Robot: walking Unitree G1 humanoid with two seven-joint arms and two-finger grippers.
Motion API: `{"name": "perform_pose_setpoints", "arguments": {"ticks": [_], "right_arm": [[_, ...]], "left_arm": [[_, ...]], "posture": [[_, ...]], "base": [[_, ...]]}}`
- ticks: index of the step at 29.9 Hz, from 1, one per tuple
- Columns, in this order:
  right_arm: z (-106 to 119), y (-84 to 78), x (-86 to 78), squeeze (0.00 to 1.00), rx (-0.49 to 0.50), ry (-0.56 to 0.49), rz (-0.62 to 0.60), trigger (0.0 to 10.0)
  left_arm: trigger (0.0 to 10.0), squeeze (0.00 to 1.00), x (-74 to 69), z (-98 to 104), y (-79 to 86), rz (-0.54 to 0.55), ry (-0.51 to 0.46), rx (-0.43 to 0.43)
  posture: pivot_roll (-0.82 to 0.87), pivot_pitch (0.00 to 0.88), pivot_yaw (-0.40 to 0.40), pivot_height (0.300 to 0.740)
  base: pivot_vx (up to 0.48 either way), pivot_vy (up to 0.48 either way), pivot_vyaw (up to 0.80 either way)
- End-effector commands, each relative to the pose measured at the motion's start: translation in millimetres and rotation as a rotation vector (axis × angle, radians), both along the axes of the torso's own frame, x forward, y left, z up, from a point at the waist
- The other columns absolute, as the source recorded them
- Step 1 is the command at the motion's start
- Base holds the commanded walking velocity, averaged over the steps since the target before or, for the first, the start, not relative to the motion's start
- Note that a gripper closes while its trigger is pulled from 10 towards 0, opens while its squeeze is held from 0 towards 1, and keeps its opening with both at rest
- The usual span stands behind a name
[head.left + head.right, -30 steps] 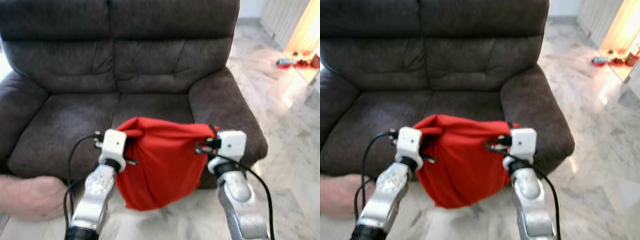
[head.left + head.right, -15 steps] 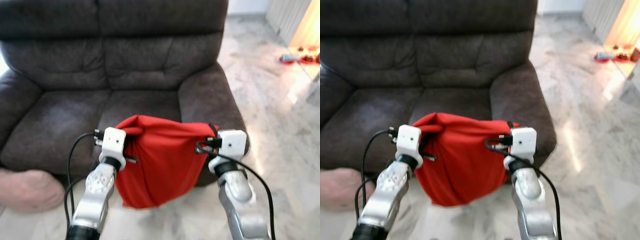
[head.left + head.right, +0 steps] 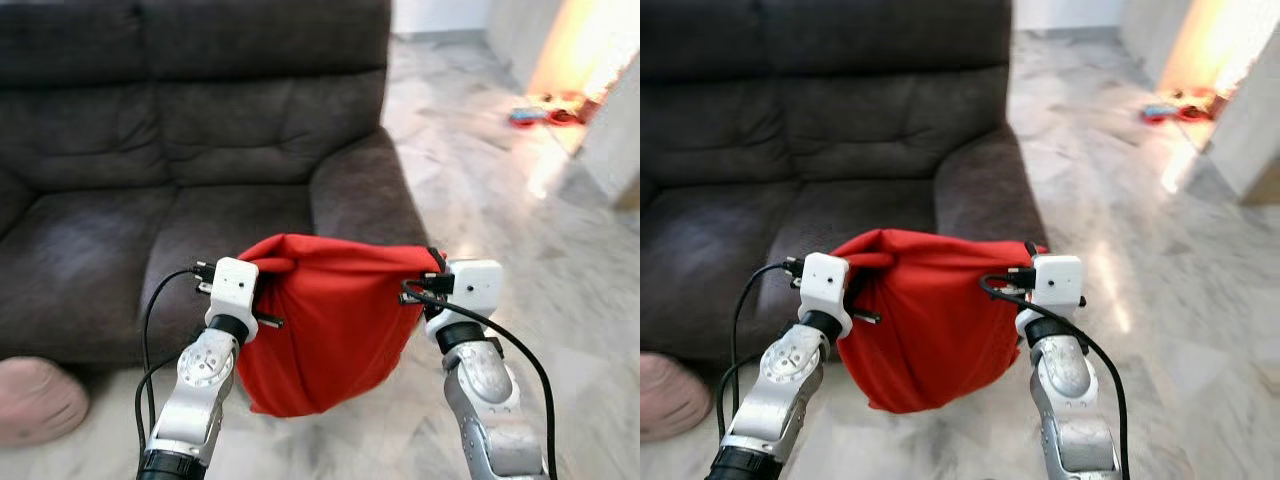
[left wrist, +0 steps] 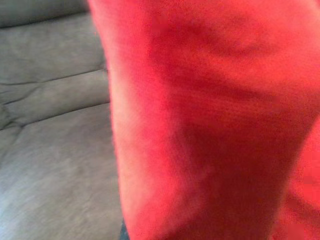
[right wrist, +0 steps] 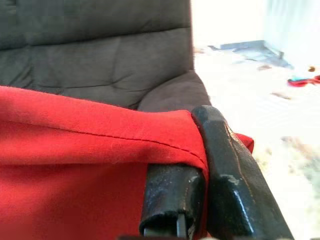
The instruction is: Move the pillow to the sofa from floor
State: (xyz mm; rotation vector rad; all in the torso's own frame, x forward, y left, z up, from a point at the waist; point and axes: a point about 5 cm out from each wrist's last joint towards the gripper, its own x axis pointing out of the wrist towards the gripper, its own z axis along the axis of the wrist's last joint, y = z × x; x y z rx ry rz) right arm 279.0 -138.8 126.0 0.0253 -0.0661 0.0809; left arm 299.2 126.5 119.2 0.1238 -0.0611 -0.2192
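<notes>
The red pillow [image 3: 335, 325] hangs in the air between the two arms, slung by its upper edge and sagging below it, clear of the marble floor [image 3: 560, 260]; the left tool [image 3: 262, 296] is at the pillow's left top corner, its fingers buried in the cloth, so I cannot tell how they stand; the right tool [image 5: 200, 165] is clenched on the pillow's seamed right edge, the red cloth nipped between its two black fingers [image 5: 225, 165]; on the floor to the left lies a pink cushion [image 3: 35, 400], just before the sofa [image 3: 200, 130]; the dark sofa stands beyond the pillow, its seat and right armrest behind the hanging cloth; far right on the floor sit small bright things [image 3: 545, 108], too blurred to name.
</notes>
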Motion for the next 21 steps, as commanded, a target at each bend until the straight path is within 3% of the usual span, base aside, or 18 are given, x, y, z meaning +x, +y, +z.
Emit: {"name": "perform_pose_setpoints", "arguments": {"ticks": [1,4,9,12,16,21], "right_arm": [[16.6,2.3,1.6,0.00,0.010,-0.078,0.007,10.0],[17.0,2.7,1.9,0.00,0.012,-0.081,0.011,10.0],[17.8,3.5,1.6,0.00,0.023,-0.089,0.014,10.0],[17.8,3.8,1.8,0.00,0.025,-0.084,0.014,10.0],[17.9,4.0,1.4,0.00,0.019,-0.084,0.014,10.0],[18.3,3.5,1.4,0.00,0.023,-0.091,0.008,10.0]], "left_arm": [[10.0,0.00,2.6,12.0,6.3,0.029,-0.053,-0.020],[10.0,0.00,2.5,12.1,6.7,0.033,-0.054,-0.023],[10.0,0.00,2.7,12.4,7.8,0.038,-0.055,-0.028],[10.0,0.00,2.9,12.3,7.4,0.036,-0.049,-0.038],[10.0,0.00,2.7,12.9,7.3,0.033,-0.055,-0.032],[10.0,0.00,2.6,13.1,7.7,0.035,-0.057,-0.028]], "posture": [[-0.14,0.088,0.034,0.739],[-0.14,0.089,0.033,0.739],[-0.13,0.089,0.033,0.739],[-0.14,0.090,0.034,0.739],[-0.13,0.092,0.035,0.739],[-0.13,0.093,0.032,0.739]], "base": [[0.000,0.000,-0.77],[0.000,0.000,-0.58],[0.000,0.000,0.00],[0.000,0.380,-0.16],[0.000,0.385,-0.76],[0.000,0.000,0.00]]}}
